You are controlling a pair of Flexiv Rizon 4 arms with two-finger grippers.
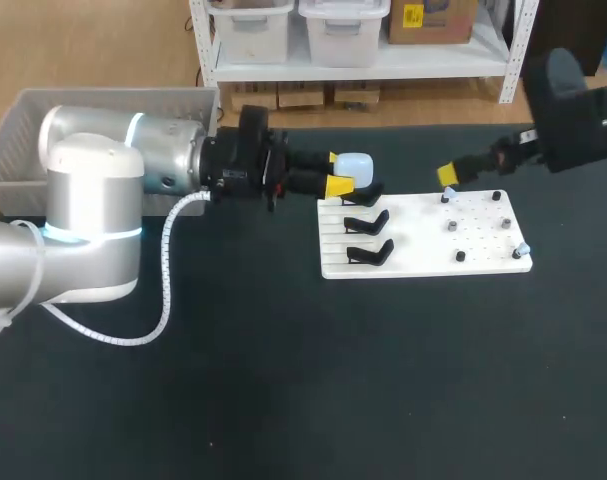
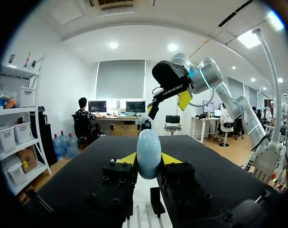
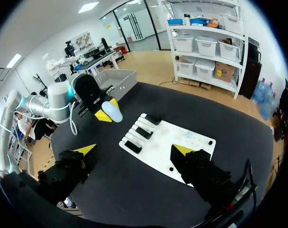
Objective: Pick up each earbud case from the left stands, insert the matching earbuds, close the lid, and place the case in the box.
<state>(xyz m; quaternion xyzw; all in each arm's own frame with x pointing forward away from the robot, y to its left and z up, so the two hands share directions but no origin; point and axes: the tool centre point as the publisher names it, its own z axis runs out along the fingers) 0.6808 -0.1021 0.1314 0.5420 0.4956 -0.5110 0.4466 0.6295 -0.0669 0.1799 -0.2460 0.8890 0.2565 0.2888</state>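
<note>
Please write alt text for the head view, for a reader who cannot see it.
The left end effector holds a pale blue earbud case near the far left corner of a white board, by its black stands. The right end effector hovers near the board's far edge.

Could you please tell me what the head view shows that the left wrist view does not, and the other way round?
Only the head view shows the grey box at the table's left and the pegs on the board's right half. Only the left wrist view shows, up close, both yellow tips of the left gripper pressed against the case from two sides. Both show the case, the white board and the right gripper beyond it.
</note>
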